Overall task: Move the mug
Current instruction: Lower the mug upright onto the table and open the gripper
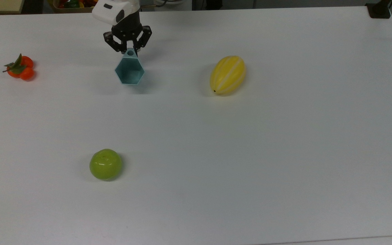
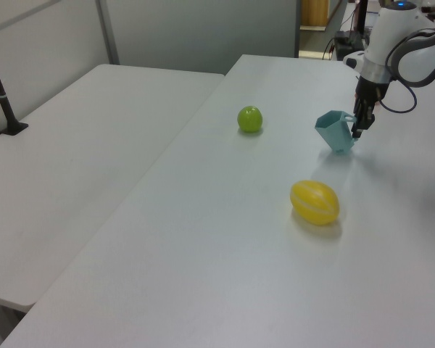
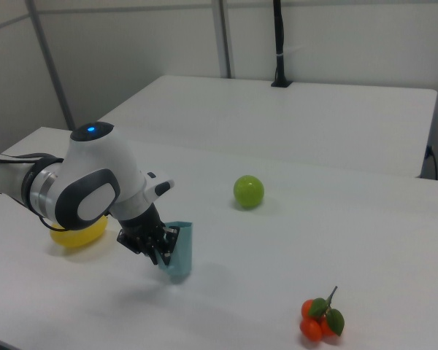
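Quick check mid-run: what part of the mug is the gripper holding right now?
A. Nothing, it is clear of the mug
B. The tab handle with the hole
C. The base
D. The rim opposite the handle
B. In the top view the gripper has its jaws closed on the mug's holed tab handle.

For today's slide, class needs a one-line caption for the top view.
Robot fingers pinch the teal mug by its handle on a white table, between tangerines and yellow melon; green apple nearer.
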`<action>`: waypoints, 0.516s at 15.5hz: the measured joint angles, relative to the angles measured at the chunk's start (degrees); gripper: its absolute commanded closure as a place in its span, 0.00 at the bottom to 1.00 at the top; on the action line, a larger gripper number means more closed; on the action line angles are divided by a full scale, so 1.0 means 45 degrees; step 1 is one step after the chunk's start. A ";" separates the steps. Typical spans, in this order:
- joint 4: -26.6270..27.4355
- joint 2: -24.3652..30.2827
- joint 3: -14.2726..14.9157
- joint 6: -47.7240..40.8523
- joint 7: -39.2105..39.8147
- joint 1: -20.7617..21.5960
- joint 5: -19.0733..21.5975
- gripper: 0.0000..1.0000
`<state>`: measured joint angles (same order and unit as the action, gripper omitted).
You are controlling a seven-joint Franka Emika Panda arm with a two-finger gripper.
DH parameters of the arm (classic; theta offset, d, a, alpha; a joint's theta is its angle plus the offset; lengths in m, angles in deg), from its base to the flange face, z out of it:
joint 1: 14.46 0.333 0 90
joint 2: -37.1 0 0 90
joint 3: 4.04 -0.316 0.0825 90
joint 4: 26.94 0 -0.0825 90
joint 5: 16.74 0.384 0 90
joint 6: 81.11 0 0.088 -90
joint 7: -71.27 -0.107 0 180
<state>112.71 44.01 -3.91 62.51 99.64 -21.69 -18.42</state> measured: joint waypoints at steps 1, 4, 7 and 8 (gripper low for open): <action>0.0033 0.0010 0.0041 0.0024 0.0157 -0.0007 0.0000 0.99; 0.0217 0.0061 0.0040 0.0066 0.0358 -0.0002 0.0000 0.90; 0.0300 0.0112 0.0041 0.0092 0.0372 -0.0008 0.0000 0.66; 0.0337 0.0118 0.0042 0.0087 0.0372 -0.0018 0.0001 0.54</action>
<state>114.23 44.54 -3.72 62.90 101.31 -21.77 -18.42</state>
